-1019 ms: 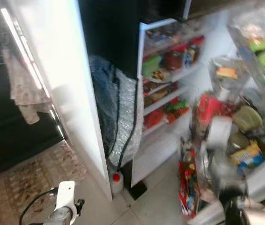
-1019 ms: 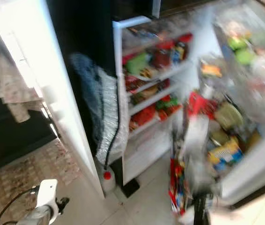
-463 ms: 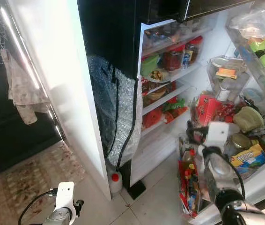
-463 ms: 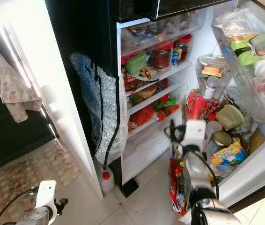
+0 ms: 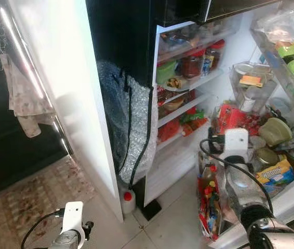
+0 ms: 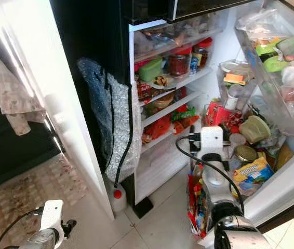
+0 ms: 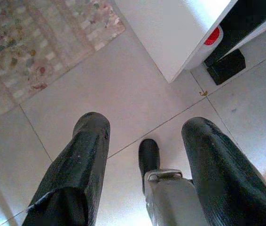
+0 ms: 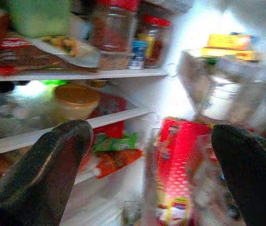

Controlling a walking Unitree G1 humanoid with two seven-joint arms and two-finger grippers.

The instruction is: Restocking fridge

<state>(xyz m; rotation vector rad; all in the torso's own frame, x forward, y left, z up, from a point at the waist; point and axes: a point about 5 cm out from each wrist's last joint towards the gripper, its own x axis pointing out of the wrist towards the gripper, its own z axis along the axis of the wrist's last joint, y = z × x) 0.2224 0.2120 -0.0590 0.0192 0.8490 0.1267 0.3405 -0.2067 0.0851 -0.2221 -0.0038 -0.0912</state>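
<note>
The fridge stands open, its inner shelves (image 5: 188, 85) packed with jars, tubs and packets. The door bins (image 5: 287, 57) hold bottles, bags and tins. My right arm (image 5: 236, 148) is raised in front of the lower door bins, beside a red carton (image 5: 231, 116). In the right wrist view my right gripper (image 8: 152, 134) is open, with nothing between its fingers (image 8: 62, 150), facing the shelves and the red carton (image 8: 180, 160). My left arm (image 5: 73, 223) hangs low at the left. The left gripper (image 7: 144, 127) is open over the tiled floor.
Bubble wrap (image 5: 129, 124) and a black cable hang on the fridge's side. A small white bottle with a red cap (image 5: 129, 199) and a black block (image 5: 152, 209) sit on the floor. A patterned rug (image 5: 32, 197) lies at the left, under a hanging cloth (image 5: 25, 98).
The picture has sharpened after camera motion. My right wrist has shifted slightly left and up, towards the inner shelves. The left arm has not moved.
</note>
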